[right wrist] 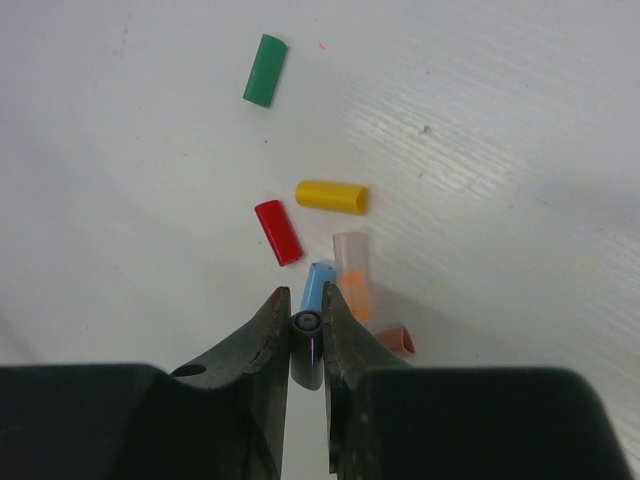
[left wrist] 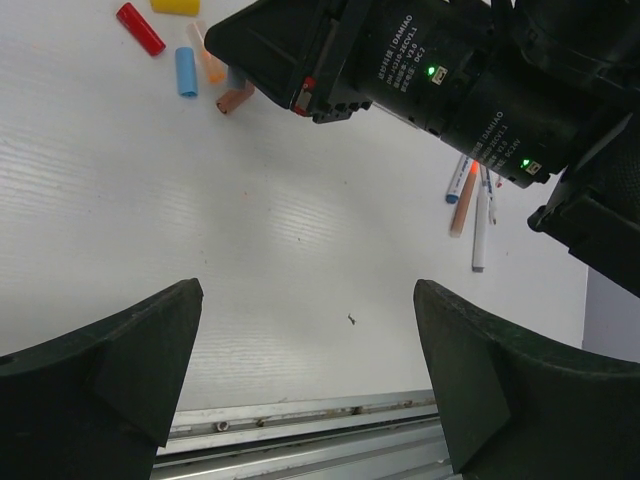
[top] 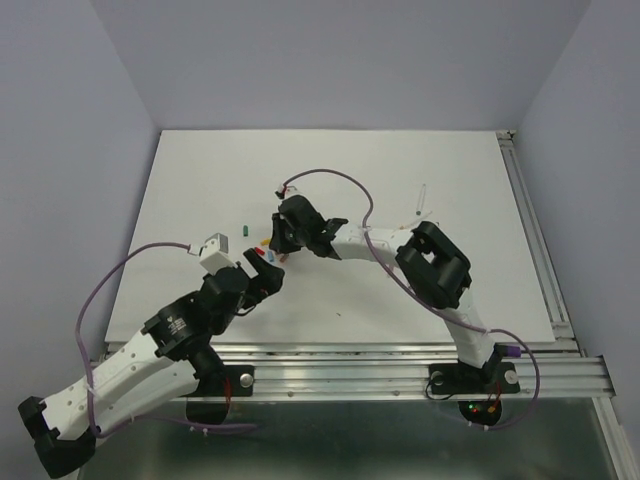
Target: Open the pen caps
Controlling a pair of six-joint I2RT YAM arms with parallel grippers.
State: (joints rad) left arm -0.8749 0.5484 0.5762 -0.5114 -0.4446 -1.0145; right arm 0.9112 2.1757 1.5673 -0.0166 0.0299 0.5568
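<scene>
The left tool hangs over the white, finely ribbed desk with its two blunt black fingers spread wide and nothing between them. Ahead of it and to its left, loose pen caps lie in a cluster: short, smooth plastic cylinders, among them a red cap, a blue cap and a brown cap. Straight ahead the right arm crosses its view. The arm's matte black housing carries two green lamps and white lettering that reads "DAMIAO"; the finer print is too small to make out. Ahead to the right, thin white pen barrels lie close together.

The right tool is pinched on a dark tube, small with a hollow round end facing out; whether it is a cap or a pen tip I cannot tell. Just beyond its fingertips lie the blue cap and, beside it, a cloudy translucent cap tinted orange. The brown one sits to the right of the tip. Farther ahead lie the red cap, then a yellow cap, with a green cap farthest out and apart from the rest.
</scene>
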